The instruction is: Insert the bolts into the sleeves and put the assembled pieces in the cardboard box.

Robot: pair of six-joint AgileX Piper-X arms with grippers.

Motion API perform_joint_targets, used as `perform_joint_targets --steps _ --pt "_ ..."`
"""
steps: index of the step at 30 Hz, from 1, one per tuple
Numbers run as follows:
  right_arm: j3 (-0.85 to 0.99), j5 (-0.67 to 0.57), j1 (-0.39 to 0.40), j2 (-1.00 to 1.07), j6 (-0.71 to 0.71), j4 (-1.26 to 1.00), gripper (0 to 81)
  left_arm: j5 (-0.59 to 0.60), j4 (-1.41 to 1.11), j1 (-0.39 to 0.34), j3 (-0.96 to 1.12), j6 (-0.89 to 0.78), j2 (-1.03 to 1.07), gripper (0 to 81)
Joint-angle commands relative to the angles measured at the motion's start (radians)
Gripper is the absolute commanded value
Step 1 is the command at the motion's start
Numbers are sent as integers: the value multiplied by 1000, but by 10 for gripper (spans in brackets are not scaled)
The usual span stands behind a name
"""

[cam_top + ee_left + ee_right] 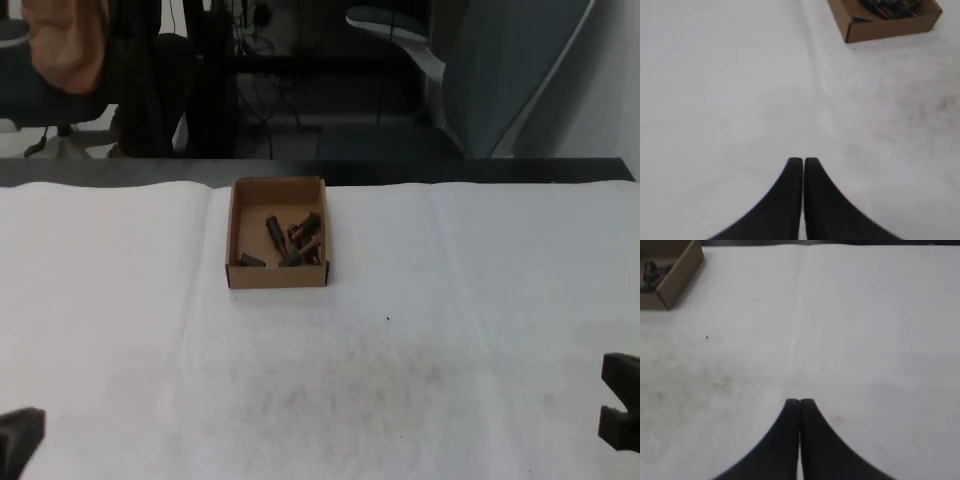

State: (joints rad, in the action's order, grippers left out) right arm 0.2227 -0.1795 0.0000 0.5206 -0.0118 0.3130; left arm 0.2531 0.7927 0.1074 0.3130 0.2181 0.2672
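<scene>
Item inspected: the dark pieces [290, 240]. All lie inside the cardboard box [277, 275], heaped loosely on its floor. Whether each is a bolt seated in its sleeve cannot be told. Their long axes disagree. In the high view one runs roughly from 11 o'clock to 5 o'clock, and others lie nearer the 2 to 8 o'clock line. A small one sits apart toward the box's 7 o'clock corner.

The box stands on the white bench cover [450, 300], open side up, toward 12 o'clock on the bench and a little to the 9 o'clock side of centre. A small dark speck [388, 320] lies on the cover off its 4 o'clock corner, and faint grey smudging spreads nearer the arms.

Left gripper [803, 161]: jaws pressed together, nothing between them, hanging over bare cover at the bench's 7 o'clock corner. The box lies at about 1 o'clock from it, well apart.

Right gripper [799, 402]: jaws likewise closed on nothing, at the 5 o'clock corner. The box lies at about 10 o'clock from it, well apart.

Finding: the left arm looks the nearer to the box. Any further pick would have to go down into the box, with the jaws turned across the chosen piece's axis, since the pieces share no single heading. By this evidence the task appears at or near completion.
</scene>
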Motion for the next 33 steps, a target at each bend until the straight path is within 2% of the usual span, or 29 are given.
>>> perform_joint_targets --steps 1,6,33 --pt "-51 0 -3 -8 -62 -90 6 -74 -39 -48 -23 8 0 17" --pt "-117 1 -3 -8 -100 -94 6 -88 -213 -49 -89 7 2 17" --pt "-135 1 -3 -8 -100 -94 6 -57 -222 -49 -90 7 2 17"
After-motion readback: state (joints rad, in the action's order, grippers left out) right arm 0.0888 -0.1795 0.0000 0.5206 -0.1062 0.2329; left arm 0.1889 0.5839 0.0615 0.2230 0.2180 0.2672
